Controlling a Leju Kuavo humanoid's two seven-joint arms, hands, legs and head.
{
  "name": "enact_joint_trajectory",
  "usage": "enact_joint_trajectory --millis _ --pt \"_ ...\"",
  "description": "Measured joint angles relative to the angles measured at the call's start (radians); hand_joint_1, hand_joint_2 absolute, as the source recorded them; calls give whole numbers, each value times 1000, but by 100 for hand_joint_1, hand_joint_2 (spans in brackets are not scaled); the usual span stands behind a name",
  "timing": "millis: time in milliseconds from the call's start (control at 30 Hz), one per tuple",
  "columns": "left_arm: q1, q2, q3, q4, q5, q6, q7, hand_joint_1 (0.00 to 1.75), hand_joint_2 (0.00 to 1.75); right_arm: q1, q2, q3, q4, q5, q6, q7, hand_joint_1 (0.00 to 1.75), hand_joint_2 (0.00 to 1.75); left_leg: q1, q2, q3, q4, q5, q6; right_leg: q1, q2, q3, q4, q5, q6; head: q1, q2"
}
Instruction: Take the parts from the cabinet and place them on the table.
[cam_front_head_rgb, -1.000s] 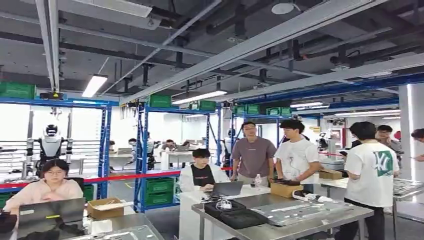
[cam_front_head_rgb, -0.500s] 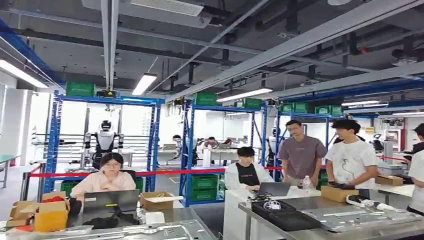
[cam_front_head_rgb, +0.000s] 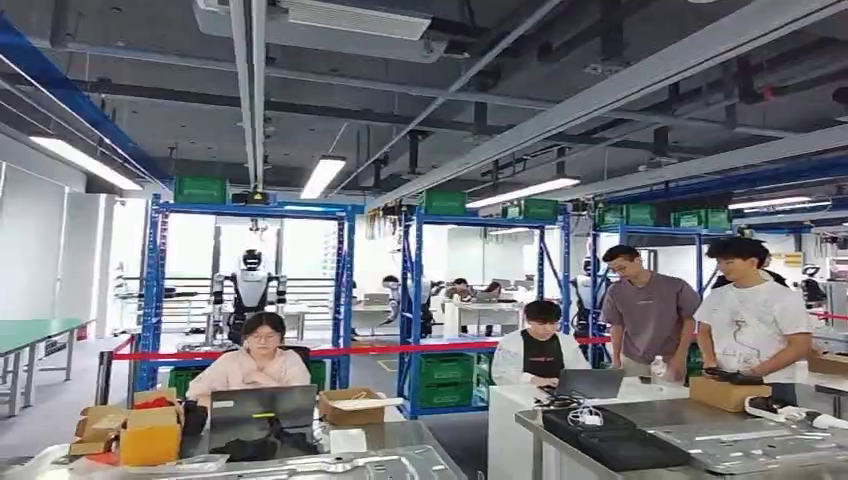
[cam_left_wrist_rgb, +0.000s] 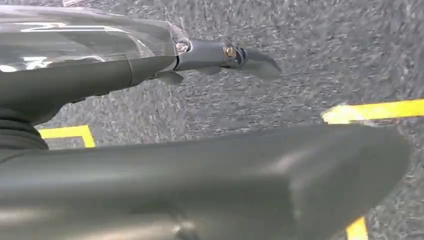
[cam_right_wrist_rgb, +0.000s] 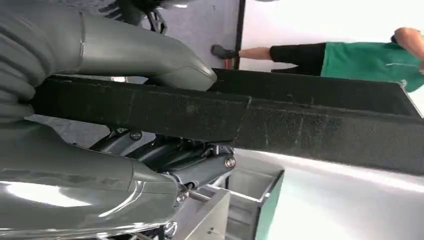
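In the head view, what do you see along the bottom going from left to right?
Yellow box → laptop → open cardboard box → seated person in white coat → black tray → person in white T-shirt.

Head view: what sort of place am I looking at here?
Most likely a robotics lab or factory workshop: blue steel racks carrying green crates, another humanoid robot standing behind red barrier tape, and metal workbenches where people work on laptops.

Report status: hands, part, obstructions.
Right hand grips black tray. Left hand open over floor. Metal tables ahead, people beside them.
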Motion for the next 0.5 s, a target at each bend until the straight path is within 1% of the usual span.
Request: enact_joint_trajectory --millis 33,100,133,167,200,233,267,300,333,367,433,467,500 --pt "-3 0 1 0 0 0 -1 0 175 -1 0 0 0 -1 0 0 175 175 2 8 -25 59 -42 -5 -1 -5 0 0 1 -1 0 0" --pt "-6 1 2 0 0 0 -2 0 175 2 0 2 2 -2 0 0 175 175 8 12 -91 209 -112 -15 -1 -15 -1 0 1 -1 0 0" --pt "-6 1 3 0 0 -1 -2 0 175 4 0 5 3 -2 0 0 175 175 12 14 -113 259 -124 -19 -2 -19 -1 1 1 -1 0 0" --pt "-4 0 3 0 0 -2 -2 0 175 6 0 6 3 -2 0 0 175 175 17 16 -110 258 -113 -24 -3 -22 -1 1 0 0 0 0" --pt "-3 0 4 0 0 -2 -3 0 175 6 0 7 4 -2 -1 0 175 175 21 18 -89 217 -85 -28 -5 -23 0 2 -1 3 0 0" --pt "-3 1 5 0 0 -2 -4 0 175 6 0 7 4 -2 -2 0 175 175 27 22 -47 140 -43 -34 -8 -25 0 6 -4 8 0 0" --pt "-4 1 5 0 0 -2 -6 0 175 4 0 7 3 -3 -2 -1 175 175 32 28 1 50 -1 -41 -11 -25 0 13 -9 16 0 0" --pt "-5 0 6 0 0 -2 -7 0 175 3 0 7 3 -3 -2 -1 175 175 34 34 30 -3 -5 -49 -11 -25 -3 20 -15 25 0 0" --pt "-8 -1 6 0 0 -2 -8 0 175 2 0 6 3 -3 -2 -1 175 175 31 27 30 -13 -5 -31 -5 -25 -10 35 -21 33 0 0" --pt "-7 -1 6 0 0 -2 -8 0 175 3 0 6 3 -3 -3 -1 175 175 27 27 28 -9 -6 -21 -5 -25 -10 31 -18 36 0 0" --pt "-4 -1 8 0 -3 -2 -8 0 175 4 0 7 3 -3 -3 -1 175 175 20 26 27 -9 -6 -7 -12 -25 -8 27 -16 42 0 0" --pt "-4 0 9 0 -3 -2 -8 0 175 4 0 6 3 -3 -3 -1 175 175 21 26 30 -13 -5 2 -15 -24 -9 28 -24 48 0 0" --pt "-5 0 11 0 -3 -2 -9 0 175 3 0 6 2 -3 -3 -1 175 175 21 26 30 -14 -5 8 -17 -21 -14 46 -38 51 0 0"
